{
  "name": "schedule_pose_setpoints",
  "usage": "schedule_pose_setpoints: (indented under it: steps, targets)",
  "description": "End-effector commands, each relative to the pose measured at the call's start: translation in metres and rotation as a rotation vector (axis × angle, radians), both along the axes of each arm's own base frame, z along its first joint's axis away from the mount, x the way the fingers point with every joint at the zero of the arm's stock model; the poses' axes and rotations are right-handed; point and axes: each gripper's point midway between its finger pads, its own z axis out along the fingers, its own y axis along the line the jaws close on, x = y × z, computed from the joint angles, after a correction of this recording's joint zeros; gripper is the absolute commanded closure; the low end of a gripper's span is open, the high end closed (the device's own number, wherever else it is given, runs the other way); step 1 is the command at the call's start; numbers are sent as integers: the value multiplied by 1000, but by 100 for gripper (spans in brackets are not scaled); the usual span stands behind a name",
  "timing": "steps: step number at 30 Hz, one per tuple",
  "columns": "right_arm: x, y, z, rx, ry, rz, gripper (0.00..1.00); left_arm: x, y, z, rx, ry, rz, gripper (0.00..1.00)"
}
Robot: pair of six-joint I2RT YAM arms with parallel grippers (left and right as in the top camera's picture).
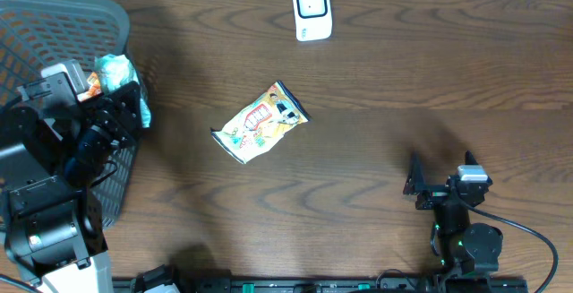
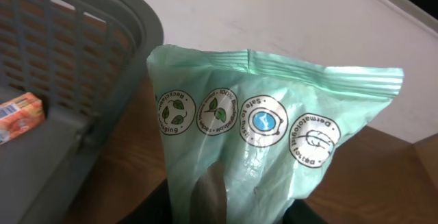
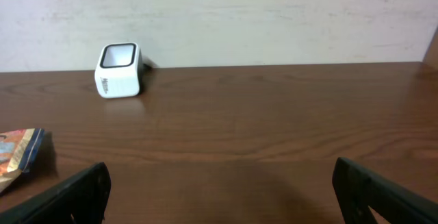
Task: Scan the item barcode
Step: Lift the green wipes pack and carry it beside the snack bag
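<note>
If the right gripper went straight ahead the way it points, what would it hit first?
Probably nothing: the open right gripper faces bare table up to the wall. The white scanner sits left of that line, the snack packet further left.

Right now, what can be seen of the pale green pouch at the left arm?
The pale green pouch is a thin, glossy, slightly see-through plastic bag, wrinkled, with a ribbed sealed strip along its top edge and four round printed badges in a row below it. It stands upright, seal uppermost, gripped at its lower part by the left gripper, a dark finger showing through the film. It is held beside the grey basket. No barcode shows on this face.
</note>
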Motion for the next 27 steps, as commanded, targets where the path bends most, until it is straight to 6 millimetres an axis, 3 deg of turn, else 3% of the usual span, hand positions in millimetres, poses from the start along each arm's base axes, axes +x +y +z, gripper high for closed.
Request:
schedule_pose_setpoints:
  steps: [1,12,20,27]
  targets:
    - [0,-3,0,-11,0,-14,1,-1,-10,8,16,-25,-45,67]
    - [0,-3,0,-11,0,-14,1,0,-60,16,28,-63,-212,67]
    - [0,-3,0,-12,0,-14,1,8,-30,13,116,-51,-29,66]
    - [0,-3,0,-11,0,-14,1,5,-2,24,183,-70,126,66]
